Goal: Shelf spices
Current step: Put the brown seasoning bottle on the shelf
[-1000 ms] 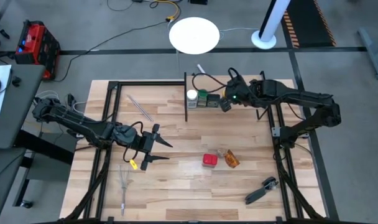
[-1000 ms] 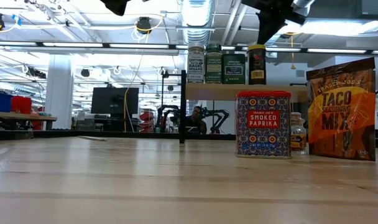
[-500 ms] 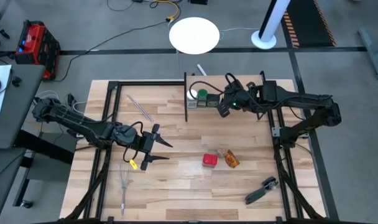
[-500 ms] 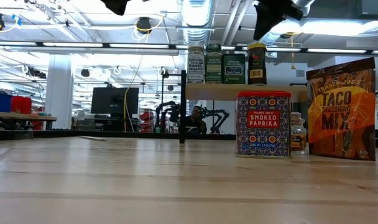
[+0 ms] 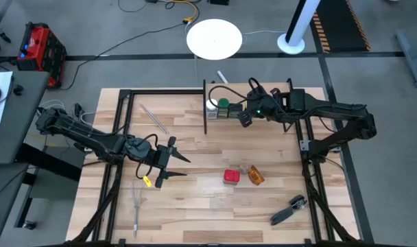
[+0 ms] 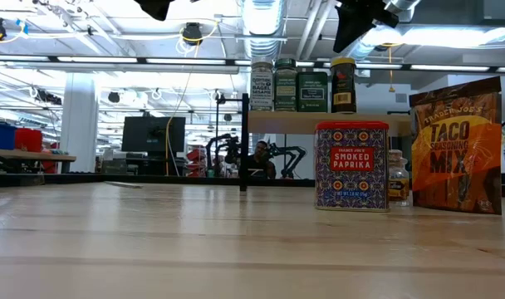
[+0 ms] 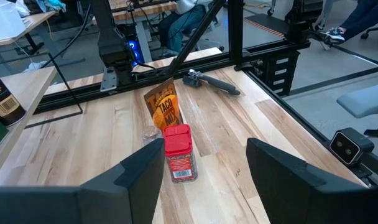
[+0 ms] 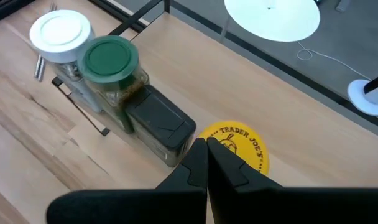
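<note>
Fingers of the left gripper (image 5: 173,159) are standing wide with nothing in them, near the table's (image 5: 195,213) left side. The shelf (image 8: 195,81) is sitting at the far edge, carrying four spices. Right gripper (image 5: 244,118) is hanging over them, pinched shut and empty. The red tin (image 7: 178,152) is standing tall straight ahead of the left fingers, and the orange packet (image 7: 163,107) and a small jar are just behind it. I think the left arm is nearer.

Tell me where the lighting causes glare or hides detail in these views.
High view: the white round disc beyond the table is blown out. Low view: bright ceiling lights backlight the scene, leaving the right gripper a dark silhouette above the shelf. Right wrist view: evenly lit, the yellow-capped jar readable.
</note>
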{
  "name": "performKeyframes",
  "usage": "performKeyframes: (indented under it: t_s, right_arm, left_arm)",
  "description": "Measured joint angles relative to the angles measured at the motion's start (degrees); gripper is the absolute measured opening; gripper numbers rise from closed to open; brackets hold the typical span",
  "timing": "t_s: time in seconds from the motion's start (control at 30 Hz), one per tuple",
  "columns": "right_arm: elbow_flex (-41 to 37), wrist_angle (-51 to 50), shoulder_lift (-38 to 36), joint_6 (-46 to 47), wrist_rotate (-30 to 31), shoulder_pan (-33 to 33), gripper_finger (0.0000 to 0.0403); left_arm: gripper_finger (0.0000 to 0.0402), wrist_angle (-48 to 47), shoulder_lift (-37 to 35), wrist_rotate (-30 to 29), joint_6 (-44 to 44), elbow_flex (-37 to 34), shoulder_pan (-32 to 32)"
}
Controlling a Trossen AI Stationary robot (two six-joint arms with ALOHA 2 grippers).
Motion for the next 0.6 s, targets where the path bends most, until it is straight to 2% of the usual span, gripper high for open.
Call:
performKeyframes:
  t_s: [0.6]
  right_arm:
    - [0.0,-0.1,0.0,-2.2,0.1,0.0,0.0002]
  left_arm:
    - [0.0219,0.0,0.0,0.0,0.0,0.0,0.0]
